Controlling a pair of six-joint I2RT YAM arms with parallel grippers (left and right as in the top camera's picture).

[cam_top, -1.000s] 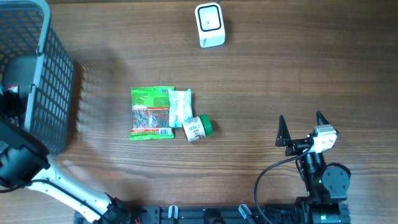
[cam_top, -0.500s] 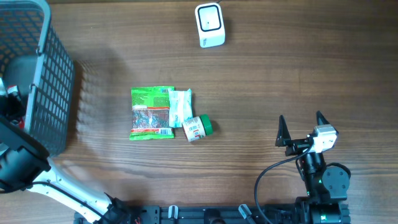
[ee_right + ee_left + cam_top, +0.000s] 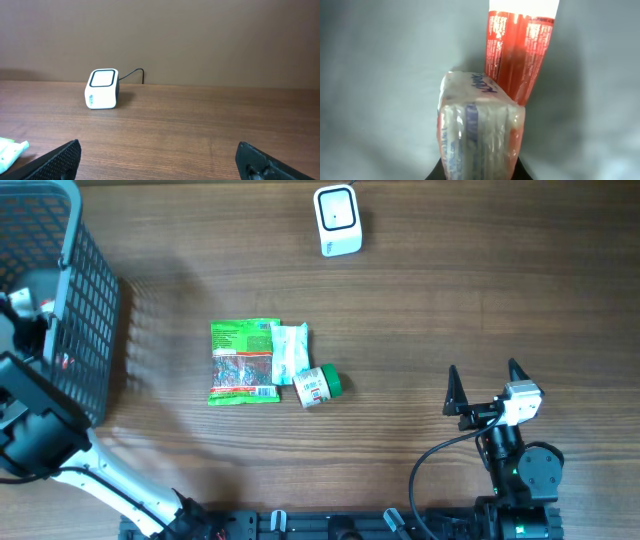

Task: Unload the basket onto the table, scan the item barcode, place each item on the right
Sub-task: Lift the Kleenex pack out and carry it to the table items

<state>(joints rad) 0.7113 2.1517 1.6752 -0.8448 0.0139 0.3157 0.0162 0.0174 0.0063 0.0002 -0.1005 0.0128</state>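
Our left claw (image 3: 477,171) clamps a clear-wrapped packet (image 3: 477,130) inside the basket (image 3: 90,310) at the counter's (image 3: 450,300) left edge; right claw (image 3: 483,370) gapes; the scan, we judge, not yet done.

The table (image 3: 450,300) is matt wood grain, the basket (image 3: 90,310) grey plastic mesh, the pack (image 3: 480,135) wrapped in glossy clear film.

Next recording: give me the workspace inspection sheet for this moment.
Surface: wooden table, no spills seen.
Job's things: white scanner at the far edge; green packet, white sachet and green-capped bottle clustered mid-table; grey basket at left holding a clear-wrapped pack and red tube.
Clutter: nothing seen.
End effectors: left end effector inside the basket, jaws hidden; right end effector open, empty.
Cables: scanner cable behind it; black cable along the right arm.
Surroundings: plain brown wall.
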